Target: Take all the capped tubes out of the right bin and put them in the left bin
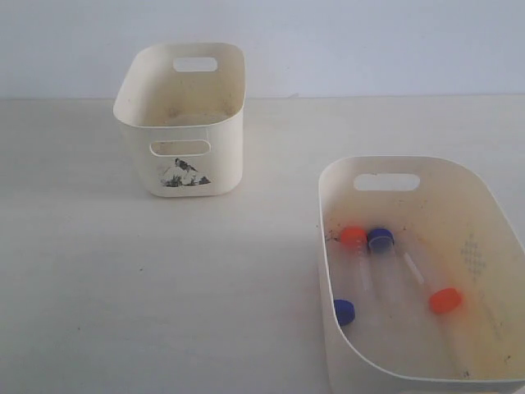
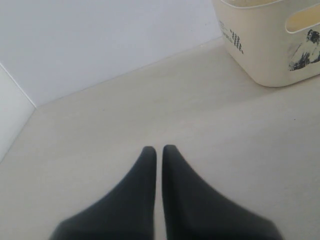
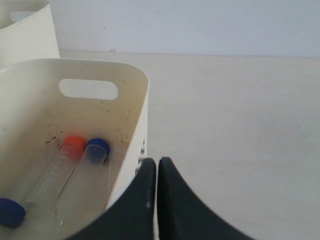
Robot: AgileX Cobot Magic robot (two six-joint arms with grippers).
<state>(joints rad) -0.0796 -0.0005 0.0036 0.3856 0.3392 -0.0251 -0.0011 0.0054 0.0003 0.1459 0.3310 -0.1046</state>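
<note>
Evidently nothing transferred: four tubes (image 1: 445, 300) lie in right bin (image 1: 459, 176) at five o'clock, left bin (image 1: 221, 156) at ten. Left fingers (image 2: 145, 175), right fingers (image 3: 145, 185) pressed together, empty; we reckon right must spread, reach in.

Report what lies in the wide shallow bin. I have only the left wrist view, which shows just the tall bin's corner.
Observer: Four capped tubes lie in the right bin: two with blue caps, two with orange-red.
Operator: Give me the right gripper's state.
Observer: The right gripper is shut and holds nothing, close by that bin's side wall.
Operator: Check inside the left bin.
Observer: No tube shows in the left bin, though its front wall hides part of the floor.
</note>
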